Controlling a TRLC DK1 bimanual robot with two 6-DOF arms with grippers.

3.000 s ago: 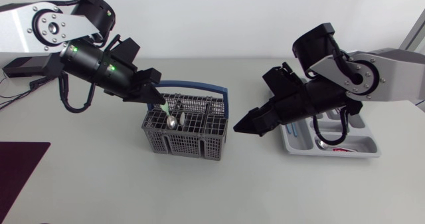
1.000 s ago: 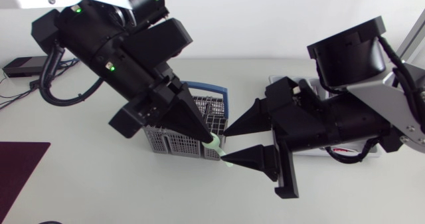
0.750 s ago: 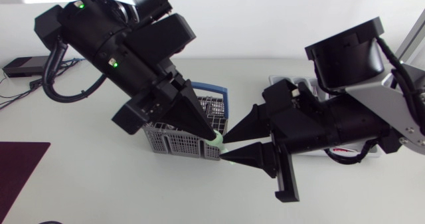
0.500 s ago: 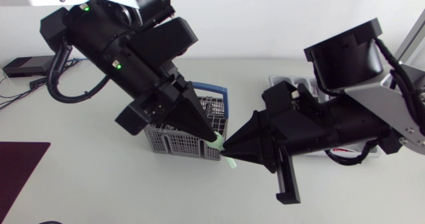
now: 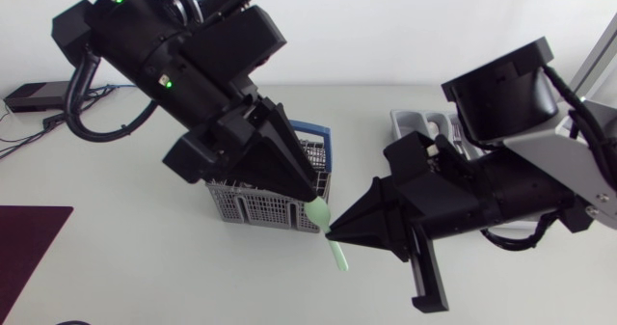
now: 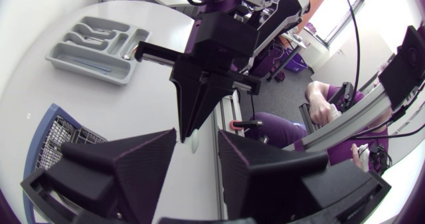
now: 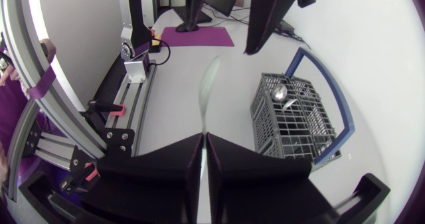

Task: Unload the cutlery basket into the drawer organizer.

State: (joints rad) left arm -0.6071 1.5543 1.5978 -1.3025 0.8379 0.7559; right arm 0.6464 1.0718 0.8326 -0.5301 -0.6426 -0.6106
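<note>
A pale green plastic spoon [image 5: 335, 243] hangs slanting in the air in front of the grey cutlery basket [image 5: 258, 207]. My right gripper [image 5: 331, 232] is shut on it near the middle; in the right wrist view the spoon [image 7: 207, 91] sticks out ahead of the closed fingers [image 7: 226, 154]. My left gripper [image 5: 313, 194] stands just above the spoon's bowl, open; between its spread fingers [image 6: 143, 159] I see the right gripper's tips [image 6: 190, 121] and the spoon's end [image 6: 194, 143]. The grey drawer organizer [image 5: 421, 123] is behind my right arm.
The basket [image 7: 297, 121] has a blue handle [image 5: 313, 127] and holds a metal spoon [image 7: 282, 95]. The organizer [image 6: 73, 54] has cutlery in its compartments. A dark purple mat [image 5: 27, 248] lies at the front left, and a black device [image 5: 35, 95] at the back left.
My right gripper has shut on the green spoon and my left gripper has opened and let it go. The spoon now slants down from the right gripper, a little lower and further right.
</note>
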